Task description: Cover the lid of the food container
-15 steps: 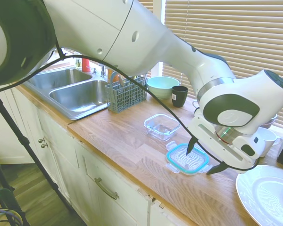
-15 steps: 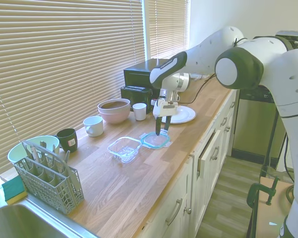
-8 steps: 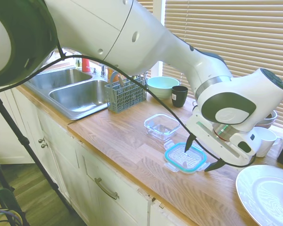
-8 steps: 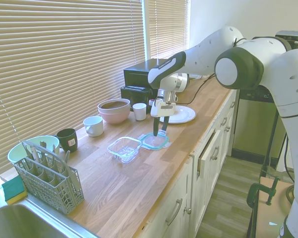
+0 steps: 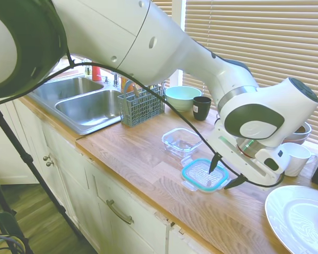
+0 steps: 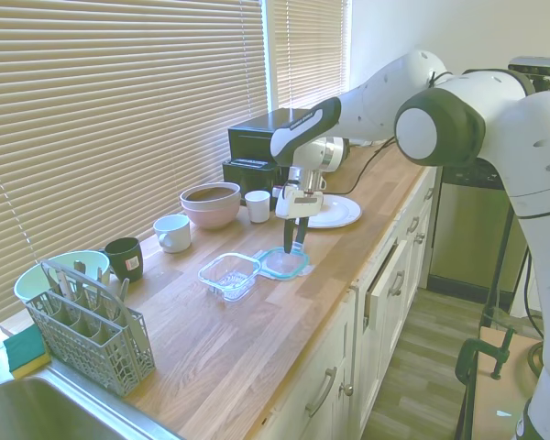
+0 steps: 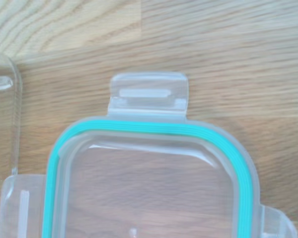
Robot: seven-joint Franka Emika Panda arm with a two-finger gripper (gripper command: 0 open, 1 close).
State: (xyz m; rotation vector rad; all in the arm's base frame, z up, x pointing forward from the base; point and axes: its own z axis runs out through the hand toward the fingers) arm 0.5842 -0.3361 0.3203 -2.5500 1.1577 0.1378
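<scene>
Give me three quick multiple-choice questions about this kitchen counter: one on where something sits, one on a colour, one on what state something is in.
1. Where is the lid?
A. on the counter beside the food container
B. in the sink
C. on the white plate

2. What colour is the lid's rim seal?
A. red
B. teal
C. black

3. How is the food container?
A. covered
B. uncovered
C. tipped over

Key: 1 A, the lid lies flat on the wood next to the container. 2 B, the wrist view shows a teal band. 3 B, it stands open with nothing on top.

Teal-rimmed lid [image 7: 149, 168] on wooden counter [image 7: 228, 44]
</scene>
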